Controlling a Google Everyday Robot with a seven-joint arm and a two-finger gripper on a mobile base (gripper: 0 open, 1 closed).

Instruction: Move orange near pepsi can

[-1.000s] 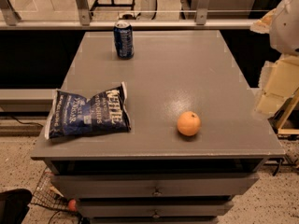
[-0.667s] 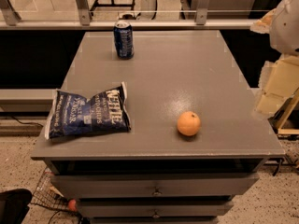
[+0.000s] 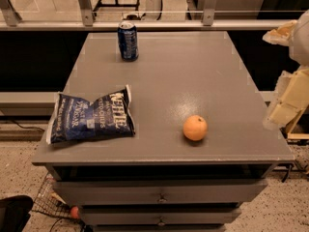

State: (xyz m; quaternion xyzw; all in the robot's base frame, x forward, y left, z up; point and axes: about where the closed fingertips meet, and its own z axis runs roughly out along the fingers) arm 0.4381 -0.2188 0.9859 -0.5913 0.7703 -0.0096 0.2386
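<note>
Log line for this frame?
pincer: right of grey table | round orange fruit: front right, ungrasped | upright dark blue can: back left, apart from fruit

**Q:** Where is the robot's arm in this shot?

**A:** At the far right of the frame. The pale, cream-coloured arm [image 3: 295, 37] comes in from the upper right corner and is partly cut off by the border.

**Q:** And the hand?

**A:** The hand [image 3: 286, 103] hangs below it, a pale, blocky shape. It is tilted, with its lower end slanting down and to the left, and sits just beside the right edge of the worktop [image 3: 193, 71], not over its middle.
</note>
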